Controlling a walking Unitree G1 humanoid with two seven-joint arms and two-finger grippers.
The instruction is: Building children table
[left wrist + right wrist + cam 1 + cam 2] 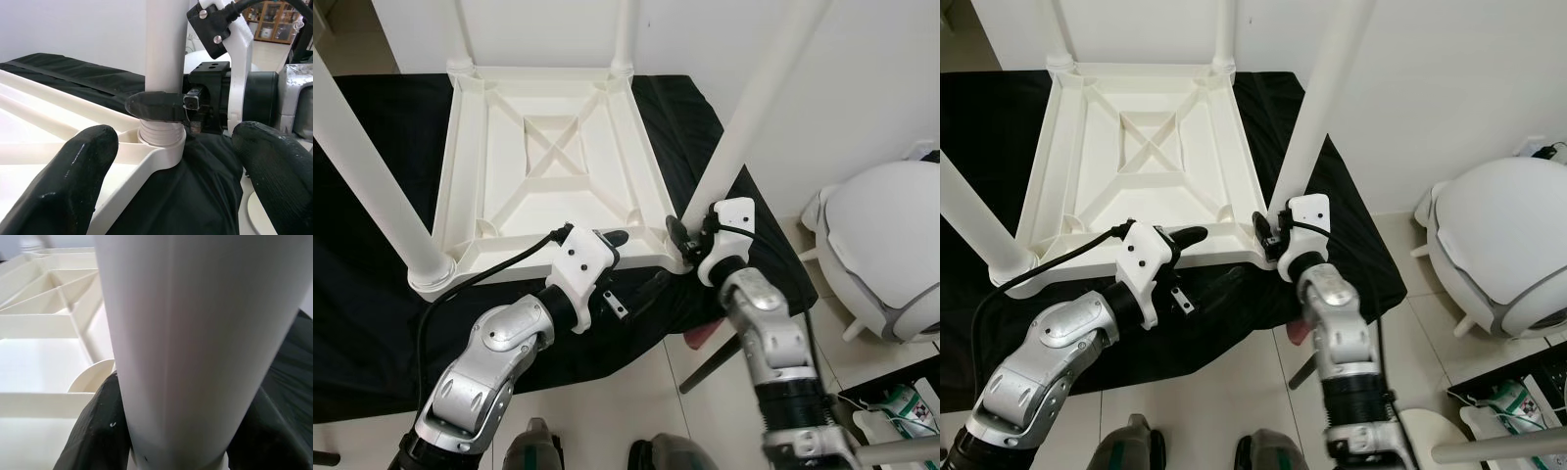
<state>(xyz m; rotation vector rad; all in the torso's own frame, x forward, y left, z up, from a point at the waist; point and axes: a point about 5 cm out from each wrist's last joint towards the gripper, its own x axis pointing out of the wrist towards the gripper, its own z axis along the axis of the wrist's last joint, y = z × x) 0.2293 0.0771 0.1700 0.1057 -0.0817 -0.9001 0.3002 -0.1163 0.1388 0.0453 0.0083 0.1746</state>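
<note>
Four legs are seen standing on the inverted tabletop (548,147), which lies on the black-draped counter (372,323). The near-right leg (744,127) is clamped at its base by the right tool (690,235). The left tool (171,161) hovers spread wide, empty. Seating the leg appears in hand; further twisting is probably required.

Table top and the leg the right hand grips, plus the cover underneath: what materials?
Table top: looks like moulded white plastic, with ribbed cross-bracing and a satin sheen. Leg in the right hand: same smooth white plastic, apparently with a threaded end at the socket. Cover: matte black fabric, wrinkled and draped.
</note>
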